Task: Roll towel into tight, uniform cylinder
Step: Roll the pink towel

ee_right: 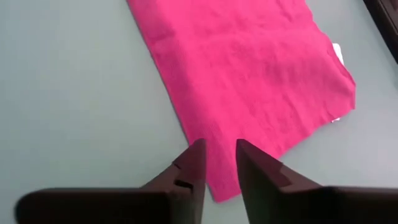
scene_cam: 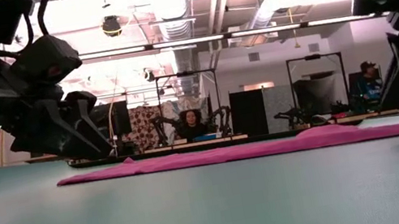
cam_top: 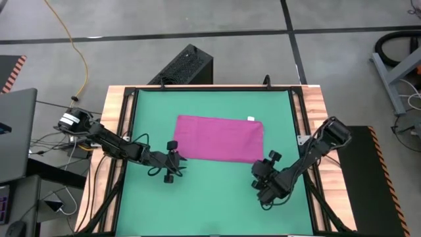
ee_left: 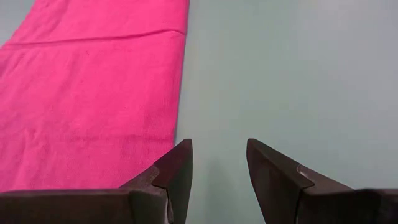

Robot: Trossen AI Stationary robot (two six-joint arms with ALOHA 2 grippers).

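The magenta-pink towel (cam_top: pixel 220 138) lies spread flat on the green mat (cam_top: pixel 210 197), with its small white tag (cam_top: pixel 250 119) at the far right corner. It shows as a low flat strip in the low view (scene_cam: pixel 240 153). My left gripper (cam_top: pixel 173 160) is open beside the towel's near left corner, its fingers (ee_left: pixel 217 146) over bare mat next to the towel's edge (ee_left: pixel 177 106). My right gripper (cam_top: pixel 264 172) is narrowly open at the towel's near right corner (ee_right: pixel 217 193), its fingers (ee_right: pixel 219 144) over the cloth. I cannot tell whether they touch it.
The mat is framed by a black rail and wooden table edges (cam_top: pixel 118 118). A black box (cam_top: pixel 185 66) stands beyond the far edge. Bare mat lies near and to both sides of the towel. People sit in the room behind (scene_cam: pixel 189 122).
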